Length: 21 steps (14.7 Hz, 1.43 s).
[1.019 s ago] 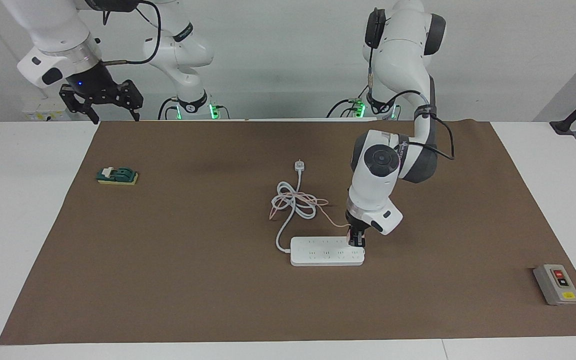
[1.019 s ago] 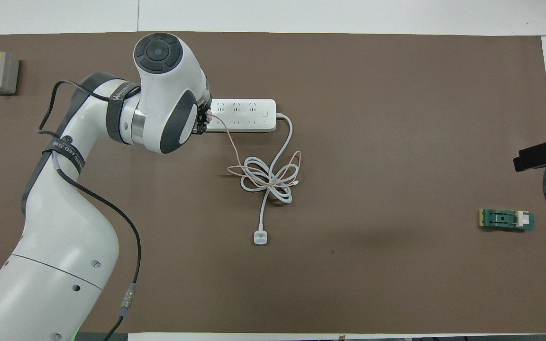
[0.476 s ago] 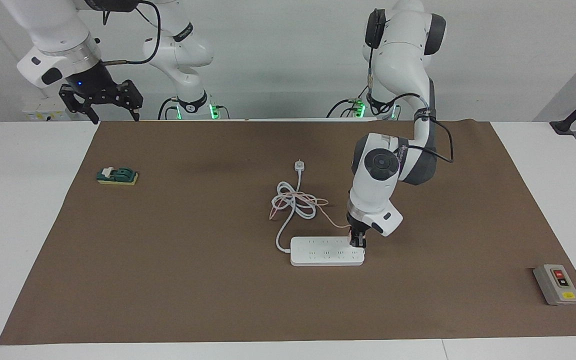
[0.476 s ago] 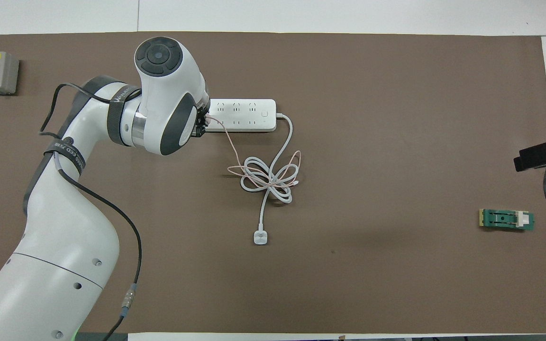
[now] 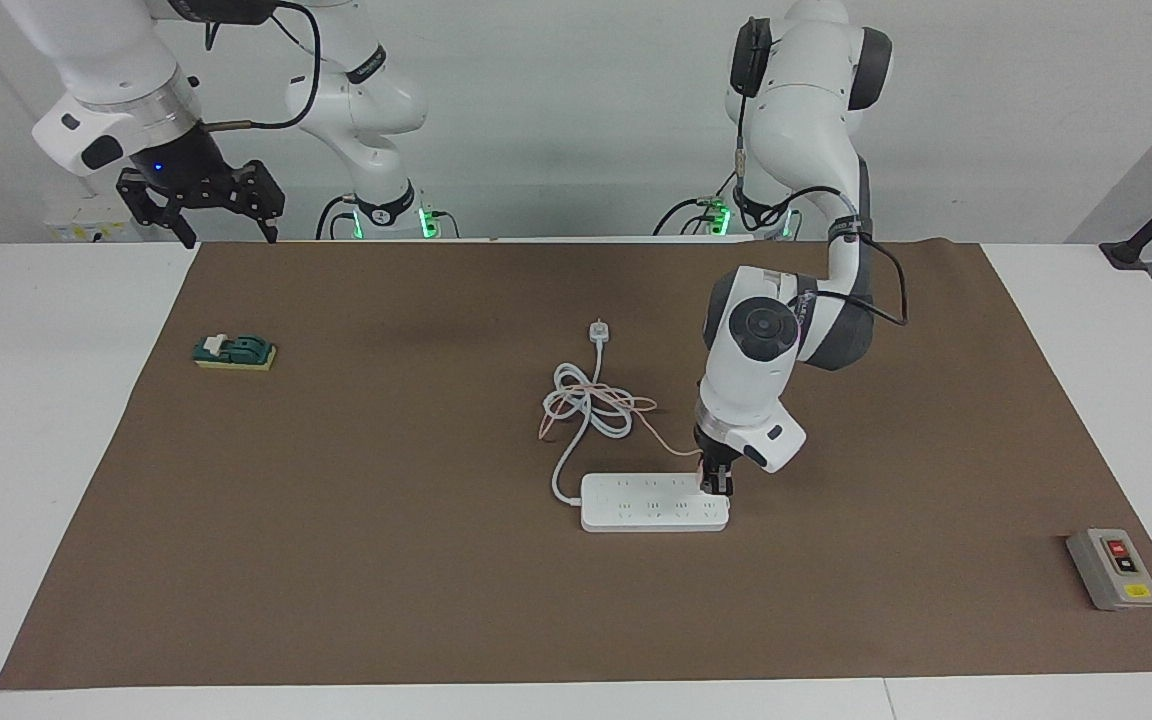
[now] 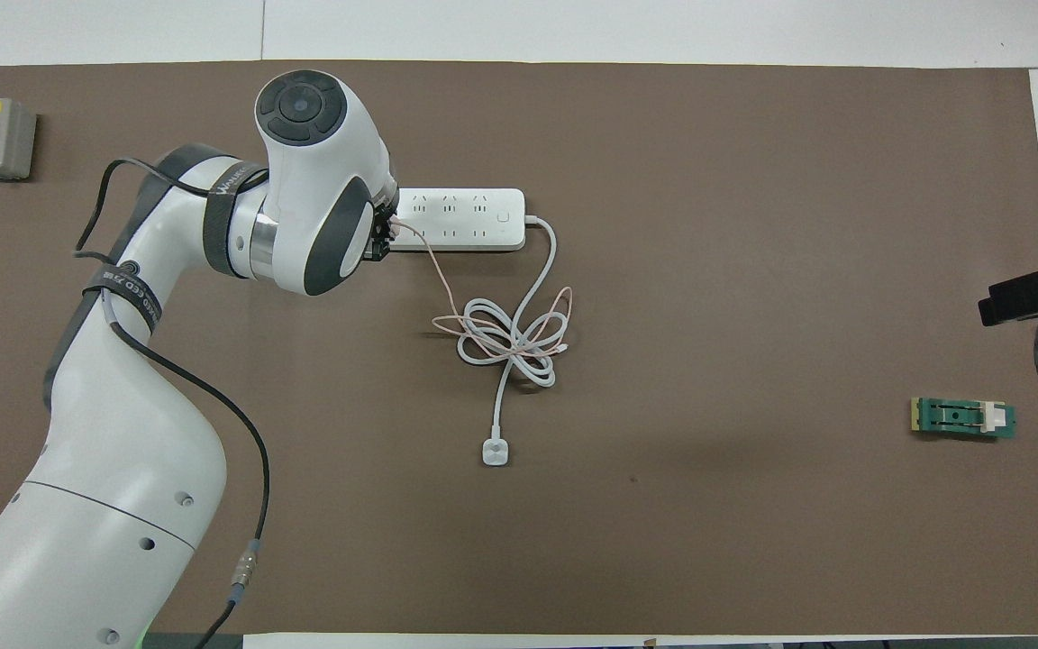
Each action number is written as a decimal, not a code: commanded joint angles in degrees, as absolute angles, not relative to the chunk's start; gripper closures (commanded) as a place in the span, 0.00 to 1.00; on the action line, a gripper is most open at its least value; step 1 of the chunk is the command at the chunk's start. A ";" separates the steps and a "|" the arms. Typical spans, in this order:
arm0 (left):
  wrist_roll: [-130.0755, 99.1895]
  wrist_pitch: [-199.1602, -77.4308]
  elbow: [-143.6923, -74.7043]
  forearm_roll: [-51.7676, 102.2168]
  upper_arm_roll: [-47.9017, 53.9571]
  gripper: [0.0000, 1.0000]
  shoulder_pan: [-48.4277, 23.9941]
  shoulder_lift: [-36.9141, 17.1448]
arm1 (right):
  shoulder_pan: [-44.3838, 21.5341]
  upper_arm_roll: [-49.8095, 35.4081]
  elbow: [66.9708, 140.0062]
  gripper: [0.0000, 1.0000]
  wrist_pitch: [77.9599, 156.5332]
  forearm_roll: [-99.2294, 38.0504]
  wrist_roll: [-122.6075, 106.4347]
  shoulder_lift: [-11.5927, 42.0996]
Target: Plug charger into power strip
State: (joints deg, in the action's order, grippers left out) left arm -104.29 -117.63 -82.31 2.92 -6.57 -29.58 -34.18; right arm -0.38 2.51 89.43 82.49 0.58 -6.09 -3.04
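The left pincer (image 5: 716,484) is seen pointing straight down onto the power strip (image 5: 651,503), at the strip's end toward the left arm's side of the desk (image 5: 66,420). Its fingertips are closed on the charger (image 5: 707,475), of which only a small pink part shows between them; whether the charger is seated in a socket cannot be told. The charger's thin pink cable (image 6: 447,297) is seen running from the pincer toward the robots, ending tangled in the strip's thick white cord (image 6: 510,347). That cord is coiled on the brown mat (image 5: 386,560) just nearer the robots than the strip, and its small white plug (image 5: 597,331) lies nearer still.

The right pincer (image 5: 201,200) is held open in the air over the middle of the mat's edge at the right arm's end, where that arm waits. A green block (image 5: 234,352) lies near that end. A grey box (image 5: 1114,568) with 2 buttons sits at the left arm's end.
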 commanded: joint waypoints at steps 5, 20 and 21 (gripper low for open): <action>-104.50 -119.00 -84.38 1.49 -6.59 1.00 -29.44 -33.83 | -0.17 1.93 91.41 0.00 84.11 1.85 -5.36 -4.48; -104.59 -118.13 -84.37 1.49 -6.42 1.00 -29.88 -34.10 | -0.26 1.93 91.32 0.00 84.11 1.85 -5.45 -4.40; -104.59 -118.12 -84.37 1.49 -6.42 1.00 -29.88 -34.10 | -0.26 1.93 91.32 0.00 84.11 1.85 -5.45 -4.39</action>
State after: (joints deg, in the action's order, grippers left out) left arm -104.29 -117.57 -82.40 2.50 -6.53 -29.62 -34.17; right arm -0.41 2.32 89.45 82.50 0.59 -6.09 -3.04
